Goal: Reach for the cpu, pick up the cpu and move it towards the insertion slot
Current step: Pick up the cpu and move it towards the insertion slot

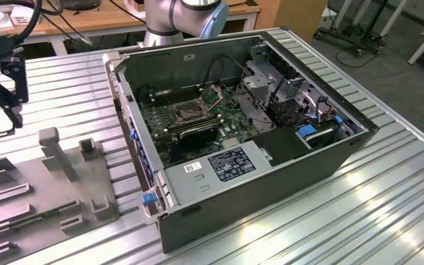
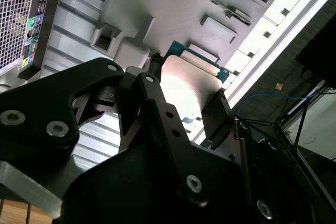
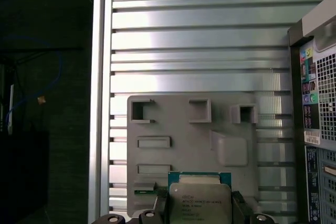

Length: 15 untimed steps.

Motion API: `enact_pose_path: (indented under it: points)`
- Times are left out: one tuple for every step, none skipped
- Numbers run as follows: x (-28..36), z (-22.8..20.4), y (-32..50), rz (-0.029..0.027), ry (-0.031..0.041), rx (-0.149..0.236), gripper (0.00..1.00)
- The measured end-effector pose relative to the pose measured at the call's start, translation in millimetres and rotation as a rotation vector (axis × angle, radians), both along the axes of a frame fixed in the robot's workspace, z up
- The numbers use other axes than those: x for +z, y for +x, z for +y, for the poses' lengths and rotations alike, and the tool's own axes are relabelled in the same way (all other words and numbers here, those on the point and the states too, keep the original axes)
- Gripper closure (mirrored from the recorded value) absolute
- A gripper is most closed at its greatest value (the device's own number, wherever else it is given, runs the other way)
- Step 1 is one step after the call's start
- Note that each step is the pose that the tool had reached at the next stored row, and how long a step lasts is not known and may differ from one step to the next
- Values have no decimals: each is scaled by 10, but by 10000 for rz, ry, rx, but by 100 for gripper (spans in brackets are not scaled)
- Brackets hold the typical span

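The cpu (image 3: 199,196) is pinched flat between my claw's (image 3: 199,206) two fingers, held above the grey tray (image 3: 178,129). I judge the pick-up done and the carry in hand. Reaching the insertion slot (image 1: 186,113) calls for a level chip and clearing the computer case (image 1: 271,165) wall.

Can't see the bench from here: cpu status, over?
Gripper shut on the cpu. Held clear of the grey tray, outside the computer case. Its side wall stands before the insertion slot.

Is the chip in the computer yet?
No, the tool holds the cpu over the grey tray.
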<state>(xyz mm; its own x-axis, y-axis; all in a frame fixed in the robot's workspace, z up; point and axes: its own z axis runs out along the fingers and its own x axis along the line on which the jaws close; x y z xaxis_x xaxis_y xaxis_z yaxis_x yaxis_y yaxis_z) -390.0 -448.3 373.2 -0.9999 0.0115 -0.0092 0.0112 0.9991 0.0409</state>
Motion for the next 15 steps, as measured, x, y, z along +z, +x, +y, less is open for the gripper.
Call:
enact_pose_path:
  points:
    - [-1,0,14,0,1,0,45]
    - [-1,0,24,-1,1,0,45]
    - [-2,0,32,-1,1,0,45]
    - [-2,0,38,-1,1,-1,45]
    - [-2,0,45,-1,1,0,45]
    - [-2,0,52,-1,1,0,45]
    - [-3,0,58,-1,1,-1,45]
    - [-6,0,81,0,1,0,45]
    - [-7,0,87,-1,1,0,45]
    - [-7,0,94,0,1,0,45]
    - [-8,0,103,-1,1,0,45]
    - [-9,0,111,0,1,0,45]
    - [-13,0,161,0,1,0,45]
    - [-15,0,173,0,1,0,45]
    - [-17,0,179,-1,1,0,45]
